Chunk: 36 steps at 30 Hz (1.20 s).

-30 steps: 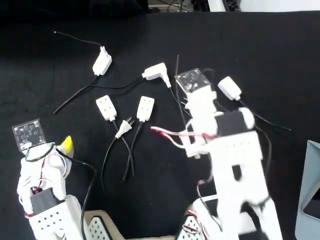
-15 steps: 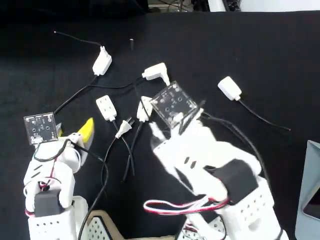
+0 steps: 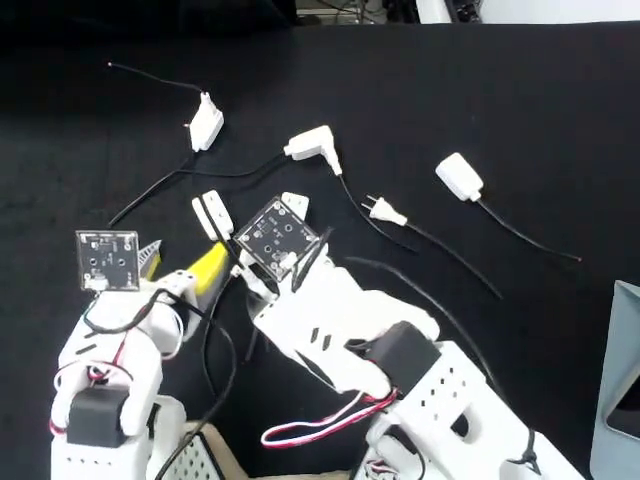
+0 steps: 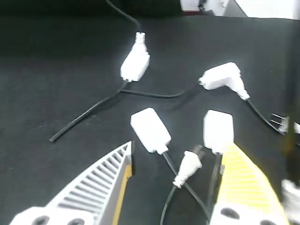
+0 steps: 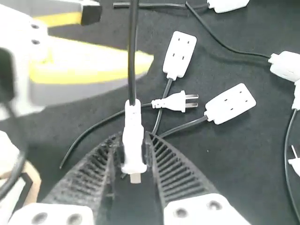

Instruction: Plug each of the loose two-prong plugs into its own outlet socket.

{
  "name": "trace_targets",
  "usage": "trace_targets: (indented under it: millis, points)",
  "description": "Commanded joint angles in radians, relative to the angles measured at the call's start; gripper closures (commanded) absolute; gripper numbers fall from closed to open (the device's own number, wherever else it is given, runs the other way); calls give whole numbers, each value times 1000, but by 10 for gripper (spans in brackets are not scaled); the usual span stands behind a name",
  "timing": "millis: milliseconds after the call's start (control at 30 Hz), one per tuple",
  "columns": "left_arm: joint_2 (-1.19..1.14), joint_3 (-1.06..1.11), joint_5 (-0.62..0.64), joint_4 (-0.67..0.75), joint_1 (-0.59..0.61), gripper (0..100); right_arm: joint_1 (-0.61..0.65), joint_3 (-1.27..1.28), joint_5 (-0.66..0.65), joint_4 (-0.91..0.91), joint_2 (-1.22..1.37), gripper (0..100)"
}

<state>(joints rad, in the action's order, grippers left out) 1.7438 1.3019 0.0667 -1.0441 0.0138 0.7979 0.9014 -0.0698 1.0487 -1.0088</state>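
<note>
My right gripper is shut on a white plug whose black cable runs away from it. It hangs over two white outlet sockets, with a loose two-prong plug lying between them. My left gripper is open at the same height as the right one, and the sockets lie just beyond its fingertips. From above, the right arm covers part of one socket; the other socket lies beside the left arm's yellow finger. Another two-prong plug lies at centre right.
Three white corded outlet sockets lie farther back on the black table. Black cables trail across the middle and right. A grey-blue container stands at the right edge.
The right arm has swung from the right to the left, over the sockets, uncovering the centre-right plug. The left arm has moved forward toward the sockets.
</note>
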Motion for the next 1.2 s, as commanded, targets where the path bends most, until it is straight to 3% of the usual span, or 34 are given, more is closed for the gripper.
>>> trace_targets:
  millis: [0,400,567,700,900,1167]
  points:
    - [8,-108,-2,-77,-90,700,14,1,2,-52,-7,987]
    - [43,-128,-6,-104,-234,700,14,4,9,-51,-7,987]
    - [78,-137,-80,-155,-275,700,14,5,9,-54,-7,987]
    - [75,-133,-58,-158,-225,700,-5,10,9,-48,-7,987]
    - [71,-127,-61,-152,-13,700,-170,67,12,-80,-7,987]
    - [-124,-136,-123,-100,2,702,-491,183,38,-262,-7,987]
